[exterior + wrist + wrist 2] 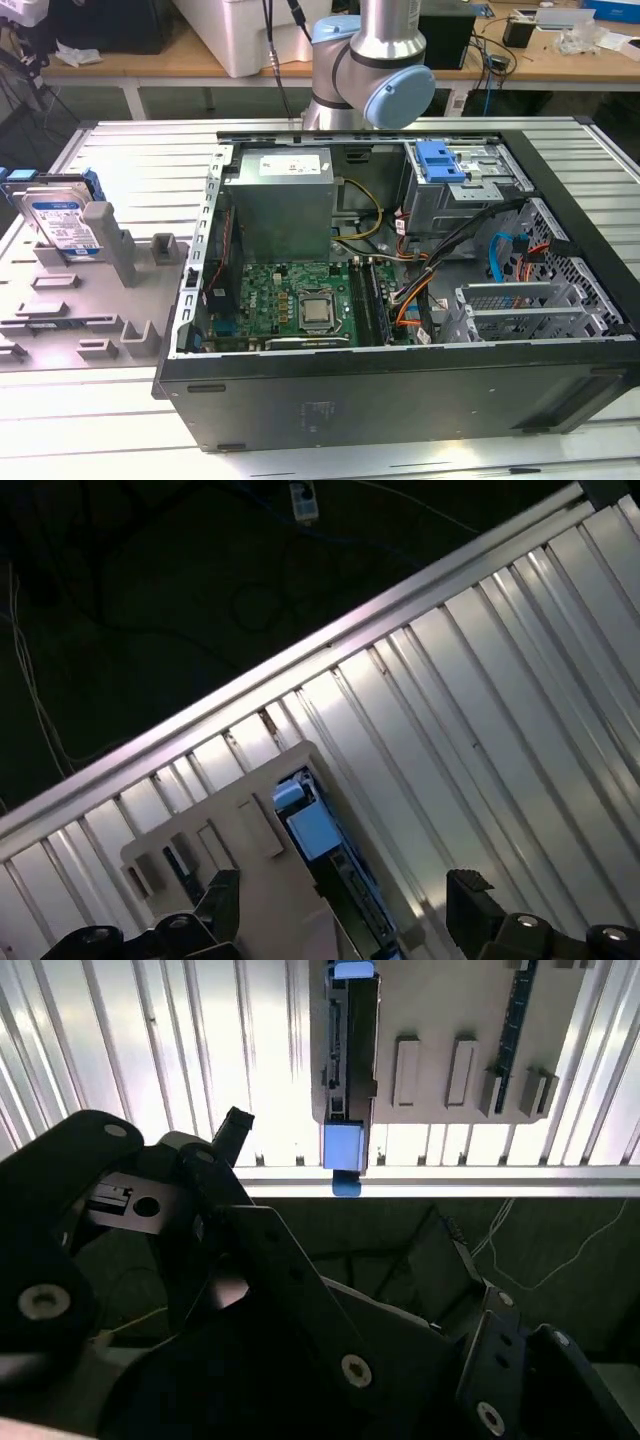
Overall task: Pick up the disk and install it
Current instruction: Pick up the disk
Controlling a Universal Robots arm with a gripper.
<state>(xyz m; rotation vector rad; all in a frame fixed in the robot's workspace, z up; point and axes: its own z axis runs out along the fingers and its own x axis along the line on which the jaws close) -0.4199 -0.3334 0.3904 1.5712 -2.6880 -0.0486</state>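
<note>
Disk (316,830) stands on edge in the grey holder (255,875), well apart from my gripper (345,880), whose spread, empty fingers (222,905) I see astride its long axis

Ribbed metal table (140,150). Two items rest directly on it. Grey fixture plate (60,315) at the exterior view's left. Open PC case (400,400) lies on its side just beside the plate, toward the exterior view's right.
</note>
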